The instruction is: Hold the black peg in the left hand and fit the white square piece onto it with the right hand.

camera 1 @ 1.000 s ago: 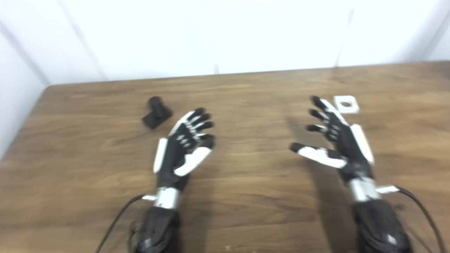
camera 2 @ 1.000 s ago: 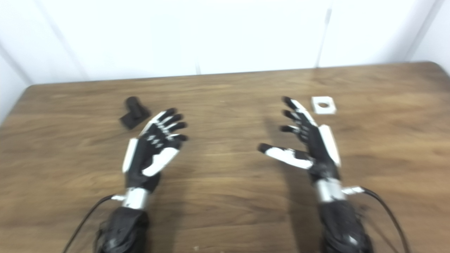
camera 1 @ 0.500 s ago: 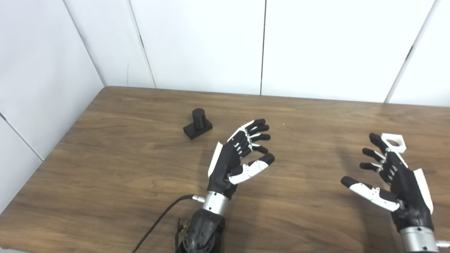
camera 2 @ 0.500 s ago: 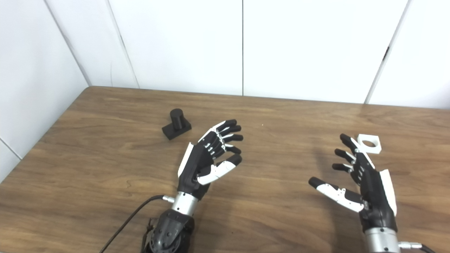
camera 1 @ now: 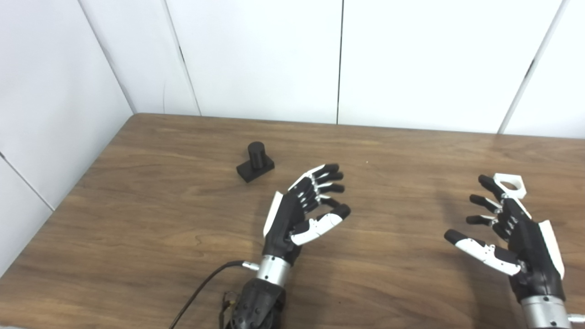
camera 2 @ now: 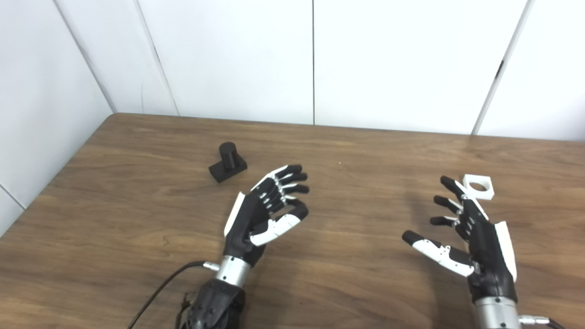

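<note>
The black peg (camera 1: 255, 161), a short cylinder on a square base, stands upright on the wooden table (camera 1: 160, 219) at the left. My left hand (camera 1: 304, 212) is open and empty, hovering to the right of the peg and nearer to me, apart from it. The white square piece (camera 1: 509, 185), with a round hole, lies flat at the right. My right hand (camera 1: 512, 237) is open and empty, its fingertips just short of the white piece. Both show in the right eye view too: peg (camera 2: 227, 162), white piece (camera 2: 478, 187).
White wall panels (camera 1: 338, 59) stand behind the table's far edge and along its left side. A black cable (camera 1: 201, 292) runs from my left wrist toward the near edge.
The camera tilted up and shifted over the first half second, so the whole picture moved. Since then my left hand has drawn back a little toward me; my right hand has barely moved.
</note>
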Available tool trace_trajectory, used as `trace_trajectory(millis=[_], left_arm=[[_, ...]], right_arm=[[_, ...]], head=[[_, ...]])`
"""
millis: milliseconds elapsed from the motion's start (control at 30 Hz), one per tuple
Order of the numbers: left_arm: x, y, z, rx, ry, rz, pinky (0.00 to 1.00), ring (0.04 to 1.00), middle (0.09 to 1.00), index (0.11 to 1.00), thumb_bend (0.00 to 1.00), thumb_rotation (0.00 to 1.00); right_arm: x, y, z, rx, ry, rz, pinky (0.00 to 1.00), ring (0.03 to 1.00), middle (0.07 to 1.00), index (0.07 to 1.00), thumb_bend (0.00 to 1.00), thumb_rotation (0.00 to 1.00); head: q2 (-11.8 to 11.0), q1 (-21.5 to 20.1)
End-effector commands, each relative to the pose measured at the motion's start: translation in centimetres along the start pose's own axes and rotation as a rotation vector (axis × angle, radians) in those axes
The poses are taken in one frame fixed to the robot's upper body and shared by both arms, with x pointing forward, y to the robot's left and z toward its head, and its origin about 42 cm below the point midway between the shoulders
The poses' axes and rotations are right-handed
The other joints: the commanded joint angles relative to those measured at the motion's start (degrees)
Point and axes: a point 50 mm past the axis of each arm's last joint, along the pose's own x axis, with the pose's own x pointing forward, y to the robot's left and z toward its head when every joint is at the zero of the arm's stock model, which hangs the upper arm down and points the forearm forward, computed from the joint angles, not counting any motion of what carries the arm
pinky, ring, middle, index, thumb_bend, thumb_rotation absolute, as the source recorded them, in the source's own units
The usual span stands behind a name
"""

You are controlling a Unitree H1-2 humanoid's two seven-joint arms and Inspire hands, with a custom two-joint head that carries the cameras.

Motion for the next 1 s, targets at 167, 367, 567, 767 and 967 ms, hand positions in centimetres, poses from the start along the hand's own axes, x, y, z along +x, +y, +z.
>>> trace_trajectory(millis=[167, 367, 567, 767, 967], left_arm=[[2.5, 1.6, 4.1, 0.329, -0.016, -0.003, 0.55, 0.651, 0.699, 0.671, 0.66, 0.15], [3.3, 2.7, 5.4, 0.429, -0.019, 0.013, 0.57, 0.688, 0.735, 0.68, 0.71, 0.21], [4.6, 4.5, 6.6, 0.53, -0.049, 0.039, 0.57, 0.695, 0.738, 0.682, 0.69, 0.22], [5.6, 6.3, 7.0, 0.618, -0.039, 0.095, 0.58, 0.702, 0.738, 0.679, 0.71, 0.23], [6.5, 7.5, 8.2, 0.726, -0.068, 0.117, 0.57, 0.689, 0.735, 0.692, 0.73, 0.21]], right_arm=[[1.2, -0.3, 1.9, -0.002, -0.092, -0.005, 0.58, 0.782, 0.889, 0.845, 0.77, 0.26], [1.2, -0.3, 1.8, -0.01, -0.088, -0.003, 0.57, 0.778, 0.898, 0.84, 0.78, 0.28], [1.3, -0.3, 1.7, -0.008, -0.085, -0.002, 0.59, 0.776, 0.896, 0.841, 0.78, 0.28], [1.1, -0.1, 1.3, -0.008, -0.068, -0.006, 0.58, 0.767, 0.882, 0.834, 0.78, 0.26], [1.2, 0.0, 1.5, -0.01, -0.068, -0.002, 0.59, 0.77, 0.889, 0.828, 0.78, 0.24]], head=[[0.0, 0.0], [0.1, 0.0], [0.1, -0.3], [-0.3, -0.4], [-0.3, 0.0]])
